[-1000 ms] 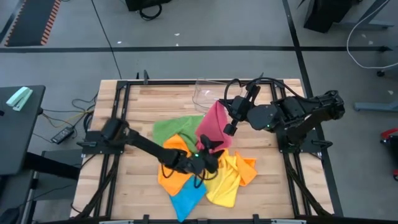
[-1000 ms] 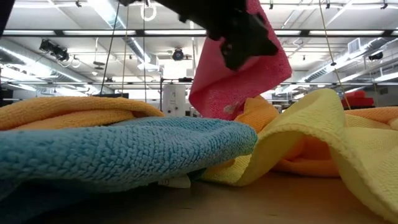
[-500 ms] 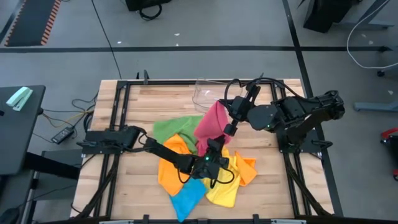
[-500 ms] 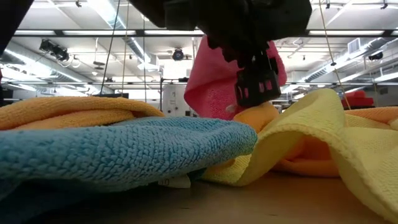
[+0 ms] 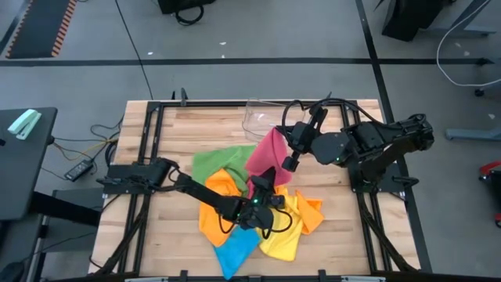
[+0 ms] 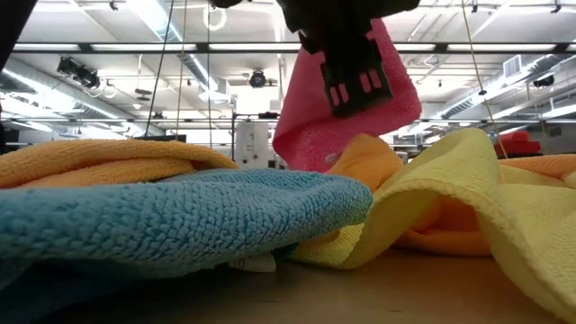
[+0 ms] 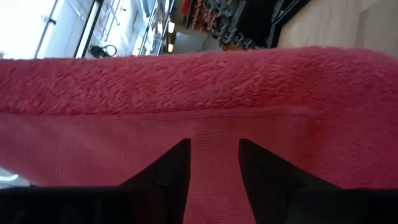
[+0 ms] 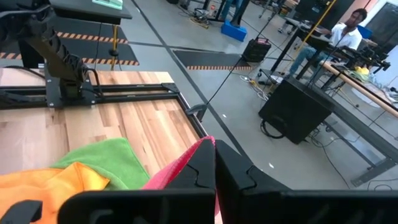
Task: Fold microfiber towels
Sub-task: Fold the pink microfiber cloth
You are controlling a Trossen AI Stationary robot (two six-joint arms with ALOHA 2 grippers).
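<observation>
A pink towel [image 5: 270,155] hangs from my right gripper [image 5: 289,163], which is shut on its upper part above the table's middle. Its lower end drops behind a loose pile of towels: green [image 5: 215,163], orange [image 5: 213,218], yellow [image 5: 286,233] and blue [image 5: 235,252]. My left gripper [image 5: 261,185] reaches level over the pile to the pink towel's lower part. In the left wrist view its fingers [image 7: 174,171] stand a narrow gap apart, with a strip of the pink towel [image 7: 214,180] showing between them. In the low view it hangs dark before the pink towel [image 6: 378,117]. My left gripper has the pink towel's hemmed band [image 7: 214,155] showing between its two fingers, coming at it level from the table's left; I cannot tell whether the fingers touch it. My right gripper pinches the pink towel's upper edge [image 8: 194,155] between its shut fingers, slanting down from the table's right. The towel hangs below them, its lower end hidden behind the pile.
A clear plastic tray [image 5: 258,117] stands at the table's far edge behind the pink towel. A second orange towel [image 5: 311,211] lies by the yellow one. Bare wood [image 5: 168,133] shows at the far left and along the right side.
My left gripper has rolled at the wrist, dipped toward the pile's near side, then come back up and toward the far edge against the pink towel's lower part. The pink towel bunched briefly and now hangs wider again. My right gripper has kept still.
</observation>
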